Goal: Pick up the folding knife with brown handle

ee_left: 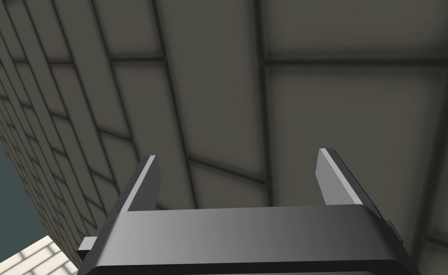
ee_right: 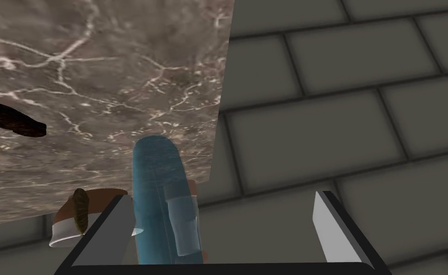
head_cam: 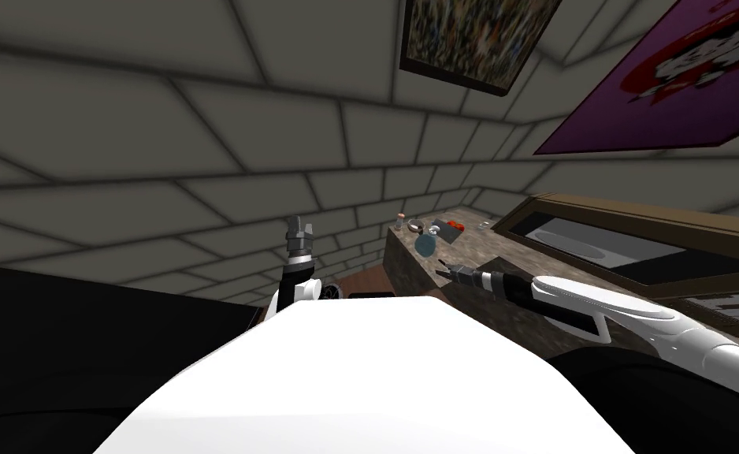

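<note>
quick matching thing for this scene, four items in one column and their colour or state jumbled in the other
1 left hand
2 bottle
3 folding knife
4 countertop

a marbled brown with white veins
b open and empty
c translucent blue
d dark brown, lying on the countertop

Pairs: 1-b, 2-c, 3-d, 4-a

Left end effector upright, spread; right end effector outstretched forward, apparently level, likewise spread.
</note>
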